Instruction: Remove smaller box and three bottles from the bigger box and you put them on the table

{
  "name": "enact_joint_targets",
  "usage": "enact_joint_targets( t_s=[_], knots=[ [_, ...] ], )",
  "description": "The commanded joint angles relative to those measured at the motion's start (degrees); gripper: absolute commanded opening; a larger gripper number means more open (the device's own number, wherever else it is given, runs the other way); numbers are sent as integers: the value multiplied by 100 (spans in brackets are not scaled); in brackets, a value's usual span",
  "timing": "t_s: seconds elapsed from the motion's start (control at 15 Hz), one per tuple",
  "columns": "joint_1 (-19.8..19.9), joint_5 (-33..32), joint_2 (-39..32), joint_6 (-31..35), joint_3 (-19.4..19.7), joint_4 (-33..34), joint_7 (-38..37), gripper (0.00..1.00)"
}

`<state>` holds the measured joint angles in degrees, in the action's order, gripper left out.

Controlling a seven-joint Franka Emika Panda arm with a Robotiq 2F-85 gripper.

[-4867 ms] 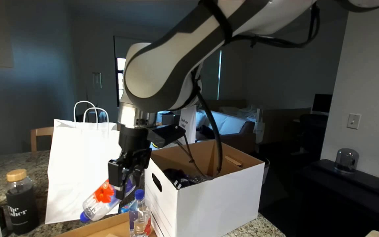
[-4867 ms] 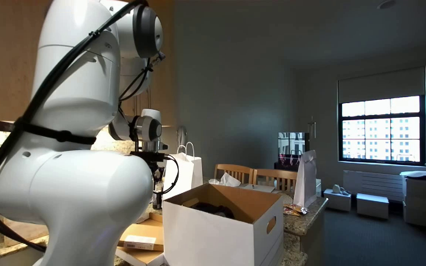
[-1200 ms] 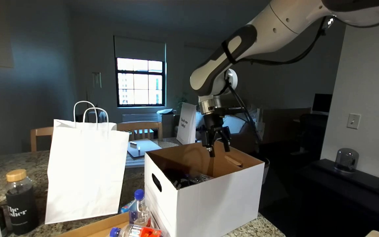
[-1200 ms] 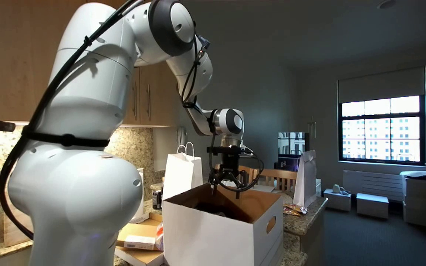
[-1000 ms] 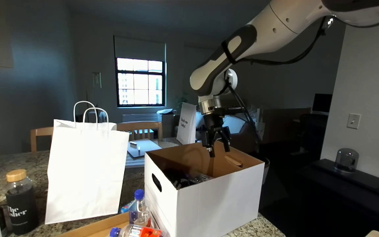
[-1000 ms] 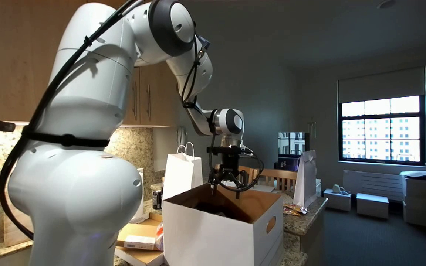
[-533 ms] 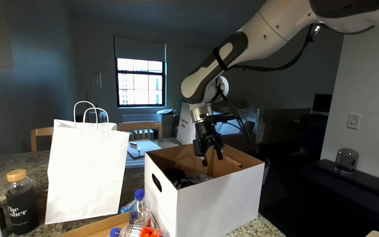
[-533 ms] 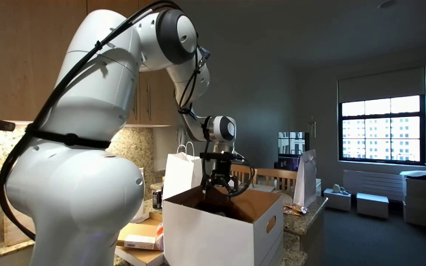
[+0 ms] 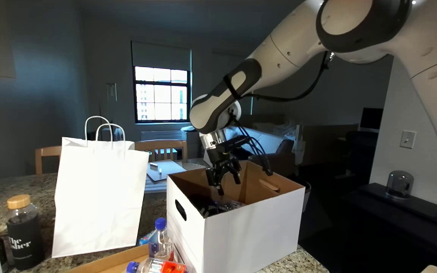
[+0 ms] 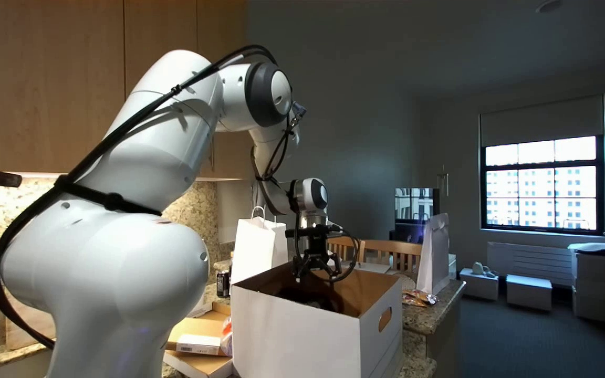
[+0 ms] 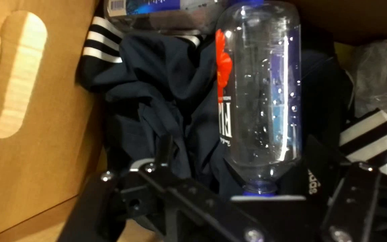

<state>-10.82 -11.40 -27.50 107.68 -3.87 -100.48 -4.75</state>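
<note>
Gripper [image 9: 228,186]: over mouth of big box [image 9: 252,235]; fingers spread wide, nothing held.
Near bottle [image 11: 259,97]: in big box, below gripper, lying on dark clothes [image 11: 170,77]; neck points back to gripper, cap partly hidden by its hardware. Prob next pick.
Far bottle [image 11: 166,13]: same box, beyond near bottle as seen fr gripper; partly cut off at frame edge.
Upright bottle [image 9: 159,244]: outside, past box wall & lower than gripper.
Lying bottle [image 9: 161,266]: just beside upright one, same side of gripper; red label, blue cap; contact b/w them, can't tell.
Brown carton [image 10: 198,326]: outside, lower than gripper; poss the smaller box, can't confirm.
Bottles so far: approx halfway, by judgement. Two out, two seen in, vs task's three, so unclear which count. Left: near bottle at least, maybe far one; no smaller box ID'd inside.
Gripper vs ~5 s ago: over box w/ no load, not outside it w/ a red-label bottle; that's prob the lying one now. Upright bottle unmoved.
Arm [image 10: 150,173] vs 0.5 s ago: folded lower, gripper a bit further across box mouth; outside bottles same.
</note>
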Motion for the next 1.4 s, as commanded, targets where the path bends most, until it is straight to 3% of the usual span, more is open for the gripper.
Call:
enact_joint_targets(
  t_s=[0.0,0.33,0.6,1.0,1.33],
  knots=[
    [-266,-493,-852,-1026,151,980,-279,100],
    [-331,-591,-1637,-2460,115,2141,192,100],
    [-376,-589,-1949,-3022,86,2740,327,100],
    [-355,-229,-2156,-3001,62,3134,-99,100],
    [-91,995,-1769,-2349,-90,2659,-652,100]
  ],
)
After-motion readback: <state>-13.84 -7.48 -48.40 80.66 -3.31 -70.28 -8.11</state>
